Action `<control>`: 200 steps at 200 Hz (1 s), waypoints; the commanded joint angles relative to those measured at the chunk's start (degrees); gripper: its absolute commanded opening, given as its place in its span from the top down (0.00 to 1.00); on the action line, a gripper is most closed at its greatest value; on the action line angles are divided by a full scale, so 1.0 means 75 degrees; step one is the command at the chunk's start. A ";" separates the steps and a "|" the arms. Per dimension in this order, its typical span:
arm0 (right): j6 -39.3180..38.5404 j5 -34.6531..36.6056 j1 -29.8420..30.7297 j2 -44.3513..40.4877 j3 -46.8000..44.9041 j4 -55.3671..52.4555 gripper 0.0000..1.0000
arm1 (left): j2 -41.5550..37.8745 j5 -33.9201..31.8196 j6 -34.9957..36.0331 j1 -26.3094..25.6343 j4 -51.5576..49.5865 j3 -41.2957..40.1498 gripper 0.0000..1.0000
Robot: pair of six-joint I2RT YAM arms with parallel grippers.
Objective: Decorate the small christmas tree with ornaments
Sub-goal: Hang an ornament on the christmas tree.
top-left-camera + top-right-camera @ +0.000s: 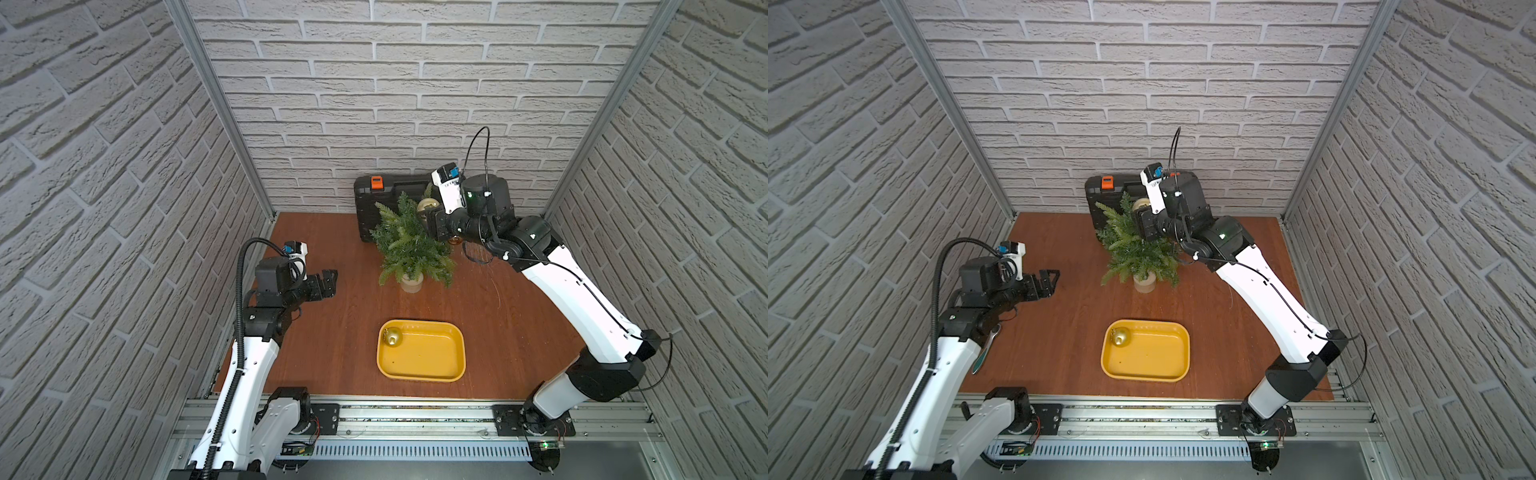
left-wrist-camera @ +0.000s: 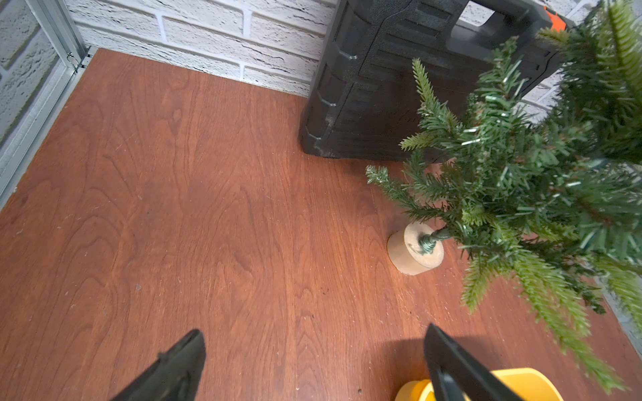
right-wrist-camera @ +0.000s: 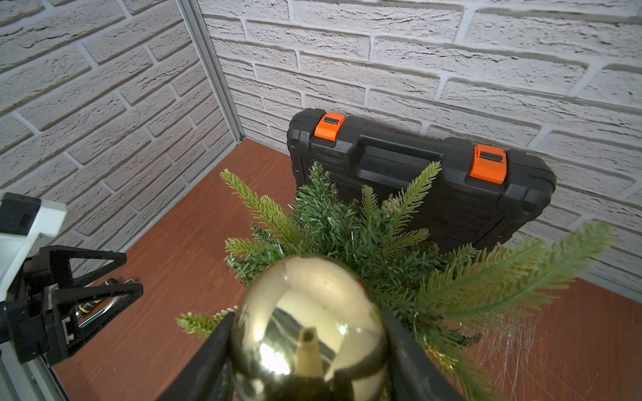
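The small christmas tree (image 1: 409, 245) (image 1: 1138, 249) stands on its beige base (image 1: 411, 284) at the back middle of the table. My right gripper (image 1: 429, 214) (image 3: 309, 324) is shut on a mirror-like pale gold ornament (image 1: 427, 205) (image 1: 1140, 204) (image 3: 309, 305), held against the upper branches (image 3: 347, 222) on the tree's right side. A gold ornament (image 1: 392, 336) (image 1: 1120, 336) lies in the far left corner of the yellow tray. My left gripper (image 1: 330, 282) (image 2: 314, 333) hovers open and empty, left of the tree (image 2: 521, 180).
A black case (image 1: 386, 199) (image 3: 417, 180) with orange latches leans on the back wall behind the tree. The yellow tray (image 1: 422, 377) (image 2: 521, 378) sits near the front edge. A teal-handled tool (image 1: 984, 353) lies beside the left arm. Brick walls enclose three sides.
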 commanded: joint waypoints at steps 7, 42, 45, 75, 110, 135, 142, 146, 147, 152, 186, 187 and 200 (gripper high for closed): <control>0.0102 0.0145 0.0047 -0.0340 -0.0187 0.0403 0.38 | -0.0105 0.0050 -0.0029 0.0072 0.0348 -0.0103 0.02; 0.0146 0.0183 0.0053 -0.0408 -0.0317 0.0426 0.31 | -0.0092 0.0050 -0.0030 0.0085 0.0348 -0.0107 0.02; 0.0145 0.0186 0.0050 -0.0423 -0.0327 0.0431 0.30 | -0.0092 0.0050 -0.0030 0.0079 0.0348 -0.0097 0.02; 0.0165 0.0251 0.0049 -0.0527 -0.0432 0.0456 0.25 | -0.0080 0.0050 -0.0030 0.0080 0.0357 -0.0102 0.02; 0.0192 0.0337 0.0048 -0.0696 -0.0523 0.0404 0.25 | -0.0037 0.0060 -0.0041 0.0079 0.0393 -0.0097 0.02; 0.0238 0.0536 0.0058 -0.0916 -0.0773 0.0331 0.25 | 0.0010 0.0200 -0.0063 0.0072 0.0461 -0.0116 0.02; 0.0255 0.0655 0.0037 -0.0983 -0.0864 0.0283 0.26 | 0.0033 0.0182 -0.0065 0.0034 0.0430 -0.0106 0.02; 0.0263 0.0726 0.0028 -0.1019 -0.0909 0.0234 0.26 | 0.0045 0.0137 -0.0050 -0.0011 0.0394 -0.0099 0.02; 0.0269 0.0750 0.0026 -0.1026 -0.0918 0.0219 0.26 | 0.0047 0.0129 -0.0046 -0.0022 0.0383 -0.0096 0.02; 0.0285 0.0852 0.0011 -0.1069 -0.0981 0.0145 0.26 | 0.0062 0.0020 -0.0009 -0.0145 0.0311 -0.0074 0.02; 0.0540 0.1136 -0.0274 -0.1789 -0.1806 -0.0118 0.27 | 0.0201 -0.1188 0.0005 -0.1648 -0.0520 0.0291 0.03; 0.0542 0.1137 -0.0288 -0.1815 -0.1841 -0.0115 0.27 | 0.0219 -0.1231 -0.0006 -0.1695 -0.0555 0.0305 0.03; 0.0697 0.1123 -0.0493 -0.2197 -0.2329 -0.0089 0.27 | 0.0395 -0.1805 -0.0148 -0.2385 -0.1075 0.0559 0.04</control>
